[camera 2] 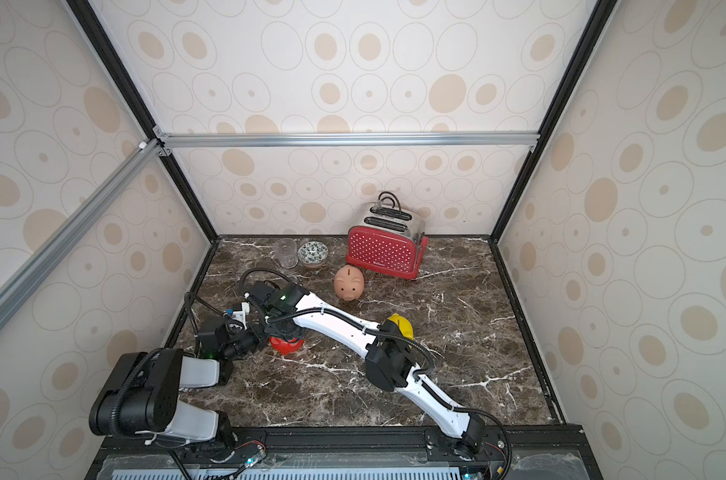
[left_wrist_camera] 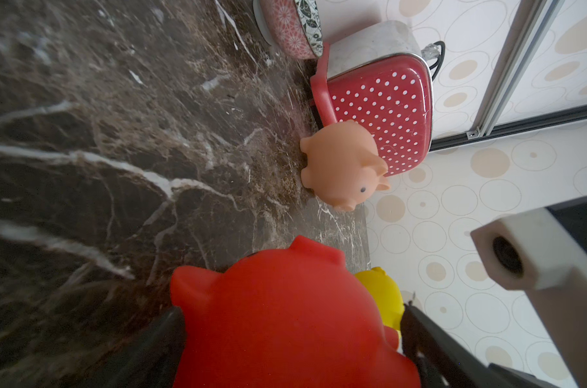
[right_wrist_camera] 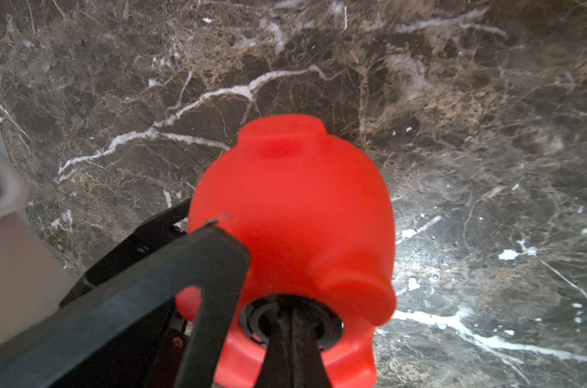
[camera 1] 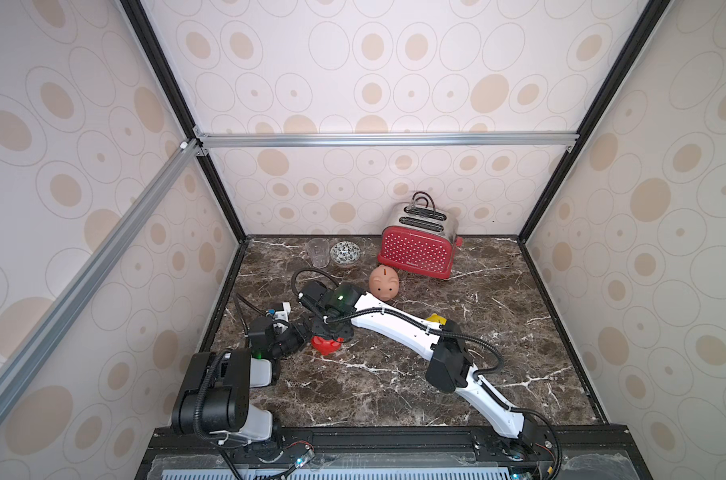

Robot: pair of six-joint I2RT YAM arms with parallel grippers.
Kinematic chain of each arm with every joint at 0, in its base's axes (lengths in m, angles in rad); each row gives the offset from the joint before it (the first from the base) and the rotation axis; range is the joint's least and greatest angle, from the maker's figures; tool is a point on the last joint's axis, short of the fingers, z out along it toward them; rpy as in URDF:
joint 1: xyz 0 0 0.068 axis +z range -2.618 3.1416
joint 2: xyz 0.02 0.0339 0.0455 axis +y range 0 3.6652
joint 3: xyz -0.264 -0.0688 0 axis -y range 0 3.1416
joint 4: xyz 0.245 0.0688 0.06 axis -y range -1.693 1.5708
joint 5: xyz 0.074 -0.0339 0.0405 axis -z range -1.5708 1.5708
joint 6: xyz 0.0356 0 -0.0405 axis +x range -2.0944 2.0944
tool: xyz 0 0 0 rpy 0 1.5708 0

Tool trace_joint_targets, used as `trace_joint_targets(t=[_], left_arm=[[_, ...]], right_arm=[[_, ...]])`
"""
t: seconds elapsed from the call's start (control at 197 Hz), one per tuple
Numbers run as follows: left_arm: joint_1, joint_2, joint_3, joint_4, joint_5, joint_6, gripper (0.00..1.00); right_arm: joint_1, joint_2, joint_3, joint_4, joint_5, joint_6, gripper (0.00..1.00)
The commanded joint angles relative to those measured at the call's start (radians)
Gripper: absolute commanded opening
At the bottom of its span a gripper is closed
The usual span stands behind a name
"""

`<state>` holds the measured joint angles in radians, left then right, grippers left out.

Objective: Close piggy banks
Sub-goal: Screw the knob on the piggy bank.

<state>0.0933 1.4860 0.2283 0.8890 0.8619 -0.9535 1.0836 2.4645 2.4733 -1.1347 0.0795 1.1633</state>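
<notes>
The red piggy bank (camera 1: 326, 344) (camera 2: 286, 345) lies near the left side of the marble table, between both grippers. My left gripper (left_wrist_camera: 292, 310) stands wide, and its black fingers (left_wrist_camera: 174, 332) straddle the red piggy bank without gripping it. My right gripper (right_wrist_camera: 292, 314) is shut, its tips in the round belly hole of the red piggy bank (right_wrist_camera: 292, 208), where a dark stopper shows. The pale pink piggy bank (camera 1: 384, 282) (left_wrist_camera: 342, 164) stands upright in front of the toaster. The right arm partly hides the yellow piggy bank (camera 1: 436, 319) (camera 2: 401, 326).
A red dotted toaster (camera 1: 417, 249) stands at the back of the table (camera 1: 394, 395). A clear glass (camera 1: 319, 252) and a patterned bowl (camera 1: 345, 253) sit at the back left. The right arm reaches diagonally across the table. Patterned walls close in three sides.
</notes>
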Motion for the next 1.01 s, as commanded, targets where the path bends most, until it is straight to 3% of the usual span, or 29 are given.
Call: trace_joint_targets(t=[0.0, 0.446, 1.008], left_arm=[[-0.009, 0.043, 0.001, -0.034, -0.006, 0.021, 0.96], [-0.009, 0.05, 0.002, -0.079, -0.017, 0.029, 0.93], [-0.012, 0.083, -0.004, -0.044, -0.012, 0.015, 0.94]], right_arm=[[-0.006, 0.034, 0.012, -0.063, 0.003, -0.005, 0.0], [-0.036, 0.032, 0.023, -0.108, 0.015, 0.027, 0.0], [-0.035, 0.05, 0.039, -0.158, -0.004, 0.241, 0.0]])
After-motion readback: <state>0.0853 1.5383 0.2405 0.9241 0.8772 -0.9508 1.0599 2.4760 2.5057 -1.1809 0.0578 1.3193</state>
